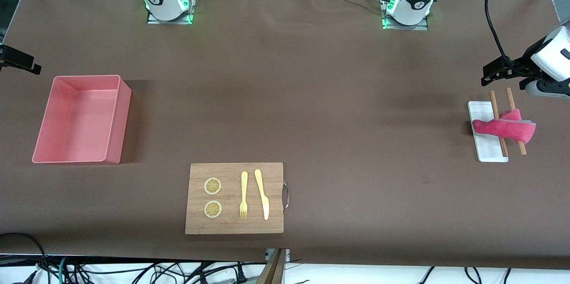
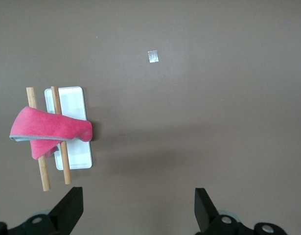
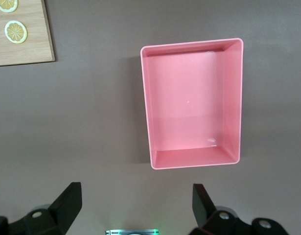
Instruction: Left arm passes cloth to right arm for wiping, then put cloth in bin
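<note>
Pink cloth (image 1: 505, 128) draped over two wooden sticks (image 1: 498, 123) on white tray (image 1: 485, 146).
Left gripper (image 2: 138, 208) above table near tray, right gripper (image 3: 135, 205) beside salmon bin (image 1: 80, 119); both wide open, empty.

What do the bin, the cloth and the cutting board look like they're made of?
The bin: likely plastic, smooth salmon-pink walls with a faint sheen. The cloth: soft fuzzy fabric, draping limply over two sticks. The cutting board: apparently wood or bamboo, showing pale grain.

Your left hand (image 2: 138, 210) hangs over bare brown worktop (image 2: 214, 122), fingers (image 2: 69, 210) spread wide, nothing held. The cloth (image 2: 47, 131) drapes across two wooden sticks (image 2: 61, 161) resting on the white tray (image 2: 74, 105). Small tape scrap (image 2: 152, 57) well apart.
</note>
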### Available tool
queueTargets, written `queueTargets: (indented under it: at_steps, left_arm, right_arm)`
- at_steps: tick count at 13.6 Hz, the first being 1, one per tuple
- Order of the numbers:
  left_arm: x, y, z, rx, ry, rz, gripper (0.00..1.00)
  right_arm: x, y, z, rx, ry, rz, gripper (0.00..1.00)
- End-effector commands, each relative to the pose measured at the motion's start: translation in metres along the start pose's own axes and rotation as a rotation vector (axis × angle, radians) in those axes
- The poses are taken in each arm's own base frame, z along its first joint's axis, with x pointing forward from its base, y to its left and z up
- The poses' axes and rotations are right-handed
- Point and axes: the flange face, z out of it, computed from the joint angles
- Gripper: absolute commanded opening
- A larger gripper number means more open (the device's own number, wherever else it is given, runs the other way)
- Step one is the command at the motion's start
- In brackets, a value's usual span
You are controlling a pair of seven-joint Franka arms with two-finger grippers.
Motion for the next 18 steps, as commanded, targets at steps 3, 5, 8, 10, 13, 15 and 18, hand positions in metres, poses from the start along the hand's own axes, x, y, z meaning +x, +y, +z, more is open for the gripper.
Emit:
queueTargets:
  at_steps: [3,5,8,10,13,15,18]
  left_arm:
    - [0.002,-0.003,-0.001,-0.030,-0.028,-0.011,1.00]
    - [0.003,-0.007,0.001,-0.029,-0.031,-0.021,1.00]
    - [0.005,-0.014,0.008,-0.021,-0.044,-0.031,1.00]
    - [0.004,-0.030,0.009,-0.024,-0.050,-0.057,1.00]
    - [-0.002,-0.052,0.018,-0.035,-0.099,-0.095,1.00]
    - [-0.006,-0.072,0.020,-0.039,-0.104,-0.131,1.00]
    - [-0.013,-0.106,0.031,-0.059,-0.139,-0.097,1.00]
  right_arm:
    - [0.002,0.002,-0.005,-0.006,0.010,-0.006,1.00]
    - [0.002,0.001,-0.005,-0.006,0.010,-0.007,1.00]
    - [0.002,0.001,-0.005,-0.006,0.010,-0.007,1.00]
    - [0.002,0.002,-0.006,-0.007,0.016,-0.006,1.00]
    - [0.003,0.002,-0.009,-0.009,0.023,-0.007,1.00]
    - [0.003,0.002,-0.009,-0.009,0.023,-0.007,1.00]
    - [0.003,0.003,-0.009,-0.009,0.023,-0.004,1.00]
